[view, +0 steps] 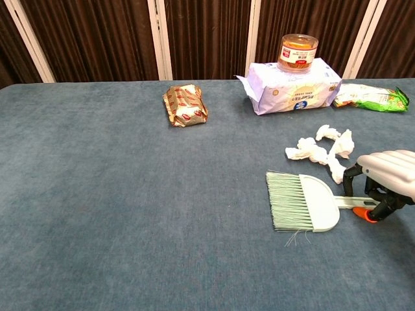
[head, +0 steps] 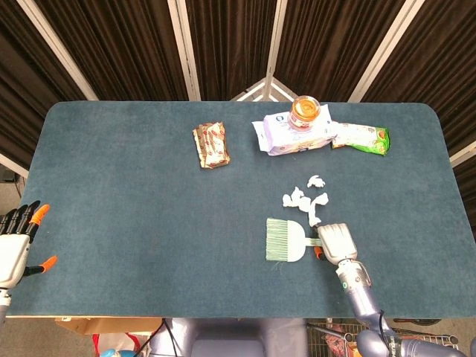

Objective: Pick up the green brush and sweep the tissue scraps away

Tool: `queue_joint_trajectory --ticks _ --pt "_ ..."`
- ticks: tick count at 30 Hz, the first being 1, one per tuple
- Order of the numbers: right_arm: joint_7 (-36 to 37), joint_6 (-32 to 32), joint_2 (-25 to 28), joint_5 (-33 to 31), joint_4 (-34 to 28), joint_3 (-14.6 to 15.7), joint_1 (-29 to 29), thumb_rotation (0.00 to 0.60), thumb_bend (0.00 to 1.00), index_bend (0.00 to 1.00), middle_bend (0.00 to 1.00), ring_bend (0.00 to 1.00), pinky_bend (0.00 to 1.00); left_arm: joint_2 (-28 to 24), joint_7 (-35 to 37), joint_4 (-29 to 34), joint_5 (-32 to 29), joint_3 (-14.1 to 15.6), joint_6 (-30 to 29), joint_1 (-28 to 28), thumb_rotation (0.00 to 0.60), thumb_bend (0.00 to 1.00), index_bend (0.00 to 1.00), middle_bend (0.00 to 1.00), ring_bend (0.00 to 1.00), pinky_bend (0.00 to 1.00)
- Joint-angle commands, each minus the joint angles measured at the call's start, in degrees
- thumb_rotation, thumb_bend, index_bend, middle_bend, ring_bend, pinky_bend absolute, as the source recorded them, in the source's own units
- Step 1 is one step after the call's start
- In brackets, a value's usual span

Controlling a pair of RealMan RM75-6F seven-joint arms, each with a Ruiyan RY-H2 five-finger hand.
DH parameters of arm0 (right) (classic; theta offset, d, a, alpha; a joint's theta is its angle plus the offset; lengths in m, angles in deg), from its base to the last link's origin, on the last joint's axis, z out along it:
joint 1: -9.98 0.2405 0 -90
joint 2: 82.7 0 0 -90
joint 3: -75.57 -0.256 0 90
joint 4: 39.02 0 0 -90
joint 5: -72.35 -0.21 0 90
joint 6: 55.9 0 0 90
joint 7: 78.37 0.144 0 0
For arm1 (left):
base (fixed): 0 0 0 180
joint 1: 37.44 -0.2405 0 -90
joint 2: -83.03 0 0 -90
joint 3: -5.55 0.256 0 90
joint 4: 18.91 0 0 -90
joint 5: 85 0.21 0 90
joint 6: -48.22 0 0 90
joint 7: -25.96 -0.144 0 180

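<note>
A pale green plastic hand brush (view: 302, 202) with a flat head and a fan of soft green bristles lies flat on the dark blue felt-covered bench (view: 117, 194), bristles pointing away from its slim handle. The right hand (view: 384, 183), silvery grey with black fingers and an orange tip, sits over the far end of that handle, on the side of the brush opposite the bristles; its fingers curl down around the handle, with the orange tip touching the bench just beside it, and it appears to grip the handle, though the brush is not lifted. In the head view the same right hand (head: 336, 242) covers the handle end completely while the brush (head: 284, 239) stays flat. A loose cluster of crumpled white tissue scraps (view: 321, 150) lies just behind the brush, the nearest scrap almost touching the brush head and close to the fingers. Farther behind the brush rests a pale lilac soft pack of wipes (view: 290, 87) with an orange-lidded clear jar (view: 299, 50) standing on top, and beside that pack a green snack packet (view: 373, 98). A brown foil-wrapped snack (view: 185, 105) lies well apart from the brush. The left hand (head: 16, 244) hovers off the bench edge, far from the brush, fingers spread and empty.
</note>
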Motion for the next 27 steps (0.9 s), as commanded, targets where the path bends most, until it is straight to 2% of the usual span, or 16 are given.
queue_joint_trajectory --ticks 1,8,19,27 --pt "0.36 0.24 0.13 0.34 -0.02 0.23 -0.04 0.6 0.41 0.61 0.95 0.98 0.92 0.0 -0.07 0.03 -0.02 0.01 0.02 0.0 0.6 0.0 0.0 0.0 0.0 0.02" --pt "1.0 2.2 2.6 3.06 -3.2 0.22 0.02 0.6 0.51 0.66 0.95 0.98 0.92 0.01 -0.23 0.02 0.06 0.01 -0.01 0.04 0.6 0.0 0.0 0.0 0.0 0.02" --pt "-2.03 5.17 10.44 5.8 -13.5 -1.35 1.05 0.6 0.53 0.69 0.95 0.98 0.92 0.04 -0.39 0.04 0.59 0.13 -0.42 -0.02 0.6 0.0 0.0 0.0 0.0 0.02" --pt "-5.87 4.17 11.7 3.15 -16.25 -3.4 3.71 0.6 0.54 0.71 0.95 0.98 0.92 0.01 -0.06 -0.06 0.4 0.09 -0.16 0.05 0.6 0.0 0.0 0.0 0.0 0.02"
